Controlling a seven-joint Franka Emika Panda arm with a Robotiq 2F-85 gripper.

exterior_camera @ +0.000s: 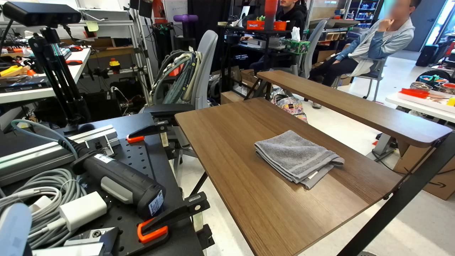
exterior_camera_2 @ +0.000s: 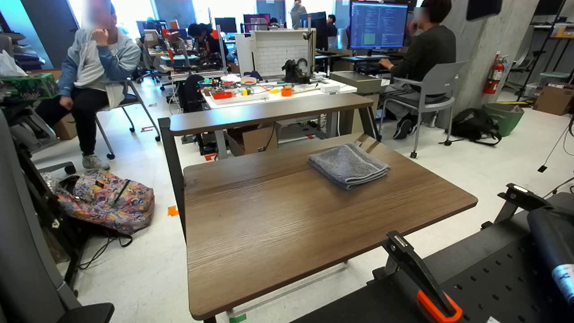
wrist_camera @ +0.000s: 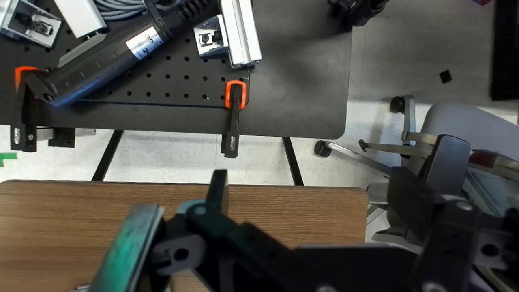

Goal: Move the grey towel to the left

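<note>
Your grey towel (exterior_camera_2: 349, 165), folded flat on the brown surface (exterior_camera_2: 269, 224)
In an exterior view you have a raised shelf (exterior_camera_2: 273, 112) behind the towel; well to its left, a patterned backpack (exterior_camera_2: 110, 199) on the floor (exterior_camera_2: 143, 273); in front and to its right, a black-and-orange clamp (exterior_camera_2: 417, 269).

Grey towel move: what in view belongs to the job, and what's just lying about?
Belongs to the job:
grey towel, lying on the wooden table
gripper, open

Just lying about:
coiled cable
patterned backpack
black bag
cardboard boxes
</note>
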